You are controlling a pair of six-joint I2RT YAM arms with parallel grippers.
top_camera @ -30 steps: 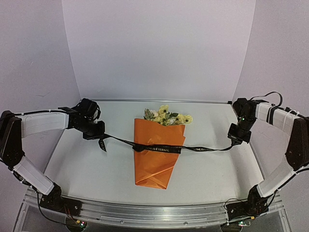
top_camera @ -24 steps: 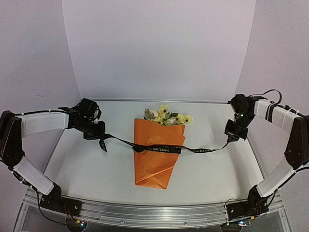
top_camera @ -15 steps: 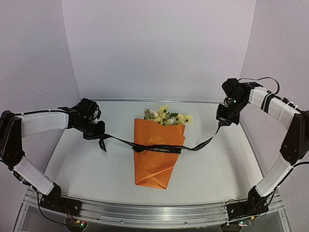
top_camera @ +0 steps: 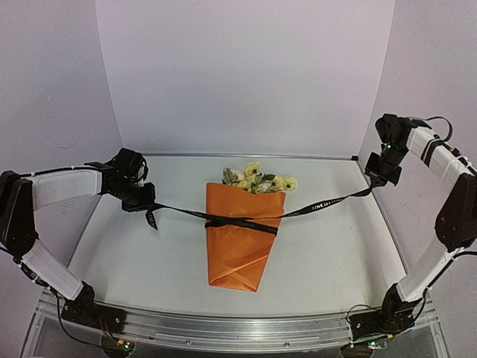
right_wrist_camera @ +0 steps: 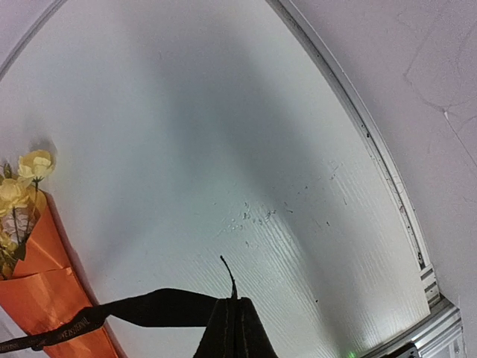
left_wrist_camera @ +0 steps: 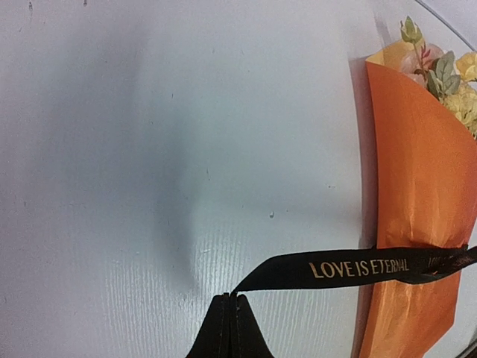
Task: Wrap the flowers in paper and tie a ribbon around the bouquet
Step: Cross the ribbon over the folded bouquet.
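Left gripper (top_camera: pixel 144 206) and right gripper (top_camera: pixel 372 188), fingers pinched fully together, are each clamping one end of the ribbon (top_camera: pixel 320 203). It is stretching across the bouquet (top_camera: pixel 240 250), which is lying mid-table (top_camera: pixel 149 261), blossoms pointing far.

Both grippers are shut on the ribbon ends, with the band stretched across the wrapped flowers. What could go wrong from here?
1. The right gripper pinches the ribbon near its end, and only a short tail shows past the fingertips. More tension might pull it free.
2. The ribbon runs taut over the bouquet and rises toward the right side. If the left gripper pulls unevenly, the bouquet could probably get dragged, tipped or creased.
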